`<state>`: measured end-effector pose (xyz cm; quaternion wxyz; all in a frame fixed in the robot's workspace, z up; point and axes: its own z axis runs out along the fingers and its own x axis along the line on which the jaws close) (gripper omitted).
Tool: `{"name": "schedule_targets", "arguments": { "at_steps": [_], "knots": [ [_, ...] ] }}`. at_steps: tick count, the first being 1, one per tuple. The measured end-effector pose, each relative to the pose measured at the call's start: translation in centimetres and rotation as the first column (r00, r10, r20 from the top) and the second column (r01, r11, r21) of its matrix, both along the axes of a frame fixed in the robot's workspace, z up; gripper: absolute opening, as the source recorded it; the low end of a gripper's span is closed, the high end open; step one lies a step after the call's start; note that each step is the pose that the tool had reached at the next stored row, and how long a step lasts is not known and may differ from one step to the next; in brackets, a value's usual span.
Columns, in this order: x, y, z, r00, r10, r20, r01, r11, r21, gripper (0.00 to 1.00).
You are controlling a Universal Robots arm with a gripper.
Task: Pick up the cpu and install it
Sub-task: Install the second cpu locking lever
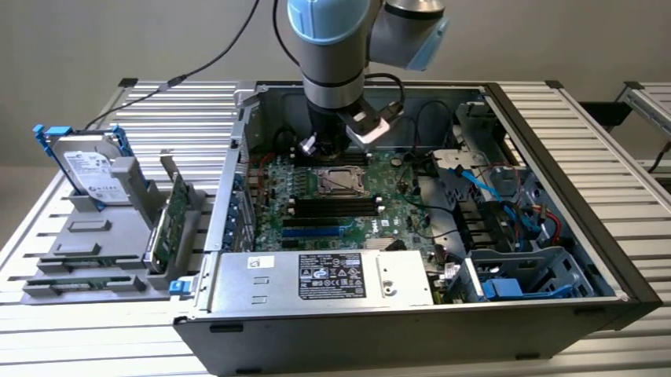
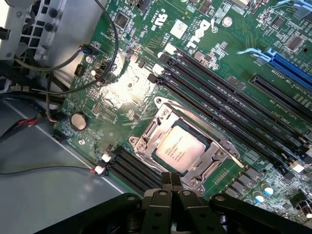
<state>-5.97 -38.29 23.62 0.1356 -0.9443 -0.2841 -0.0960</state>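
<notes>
The cpu (image 1: 338,182) (image 2: 180,148), a small square chip with a silver-grey top, lies flat in the metal-framed socket (image 2: 146,139) on the green motherboard (image 1: 304,224) inside the open computer case. My gripper (image 1: 327,151) (image 2: 170,181) hangs just above the board at the far side of the socket. Its two black fingers are pressed together, shut, with nothing between them. It is apart from the cpu.
Black memory slots (image 2: 219,92) run beside the socket. A silver box with a black sticker (image 1: 325,276) sits at the case's near side, with cables and a blue drive cage (image 1: 524,275) on the exterior view's right. A labelled hard drive (image 1: 89,169) stands on a grey rack outside the case.
</notes>
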Motion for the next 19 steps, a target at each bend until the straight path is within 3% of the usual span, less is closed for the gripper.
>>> {"name": "schedule_targets", "arguments": {
  "at_steps": [3,12,16,19],
  "knots": [
    [0.0,-0.02,0.01,0.9999,-0.014,-0.0032,0.014,0.9999,-0.0022,0.11],
    [-0.01,-0.03,0.01,0.9991,-0.042,-0.0066,0.042,0.9988,-0.0248,0.11],
    [-0.02,-0.04,0.01,0.9986,-0.052,-0.0138,0.051,0.9982,-0.0308,0.11],
    [-0.01,-0.03,0.01,0.9979,-0.061,-0.0234,0.06,0.9976,-0.0336,0.11]
  ]
}}
